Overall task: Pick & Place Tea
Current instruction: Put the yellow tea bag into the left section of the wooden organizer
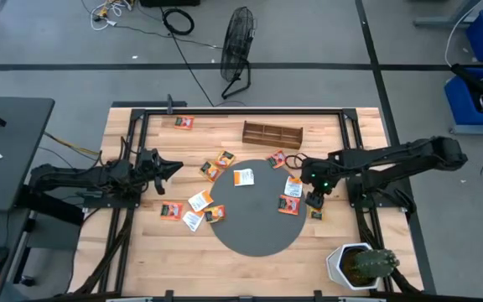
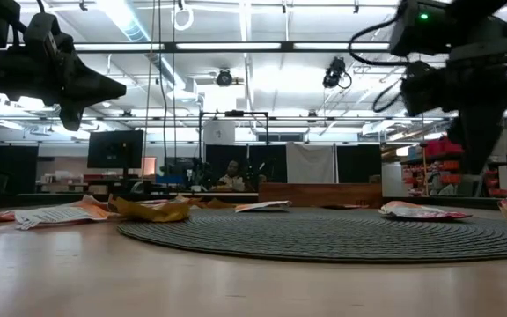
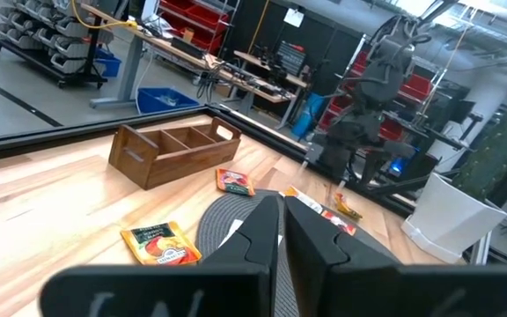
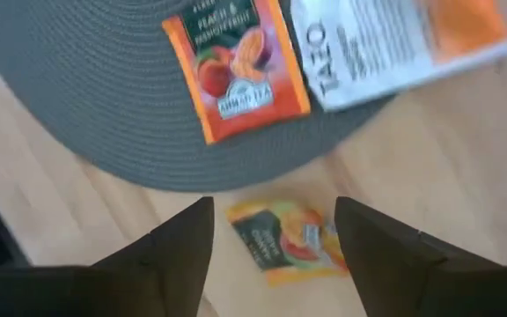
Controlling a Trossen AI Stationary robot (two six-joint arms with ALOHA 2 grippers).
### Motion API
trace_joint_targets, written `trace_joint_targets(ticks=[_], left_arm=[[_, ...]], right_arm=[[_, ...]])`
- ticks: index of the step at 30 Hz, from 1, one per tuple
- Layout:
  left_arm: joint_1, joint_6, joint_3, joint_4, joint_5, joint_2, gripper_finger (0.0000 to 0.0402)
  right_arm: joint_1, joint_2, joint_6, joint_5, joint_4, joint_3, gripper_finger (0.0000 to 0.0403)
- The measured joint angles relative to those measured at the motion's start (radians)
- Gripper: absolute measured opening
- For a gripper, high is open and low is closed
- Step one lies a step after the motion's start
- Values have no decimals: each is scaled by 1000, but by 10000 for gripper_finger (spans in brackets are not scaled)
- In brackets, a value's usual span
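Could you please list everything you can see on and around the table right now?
Tea sachets: about a dozen, orange-red or white, scattered over the table and mat; one small one lies on the wood just off the mat's edge.
Mat: one, grey, round, table centre.
Tray: one, brown wood with compartments, far side of the table.
Table: one, light wood.
Plant pot: one, white, with a green cactus, near right corner.
Fan: one, black, on the floor beyond the table.
Left gripper: shut, above the table's left side.
Right gripper: open, above the small sachet beside the mat.
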State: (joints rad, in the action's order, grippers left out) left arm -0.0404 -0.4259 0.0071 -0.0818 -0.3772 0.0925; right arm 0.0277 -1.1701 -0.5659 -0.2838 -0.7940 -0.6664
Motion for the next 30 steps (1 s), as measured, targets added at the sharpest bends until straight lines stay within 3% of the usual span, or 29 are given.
trace_joint_targets(ticks=[7,15,30], left_arm=[[0,0,0,2,-1,0,25],[0,2,0,4,-3,0,25],[0,-3,0,6,-3,0,25]], right_arm=[[18,-201,201,56,-140,-162,229],[31,-346,287,0,-246,-180,239],[24,-365,339,-68,-212,-111,245]])
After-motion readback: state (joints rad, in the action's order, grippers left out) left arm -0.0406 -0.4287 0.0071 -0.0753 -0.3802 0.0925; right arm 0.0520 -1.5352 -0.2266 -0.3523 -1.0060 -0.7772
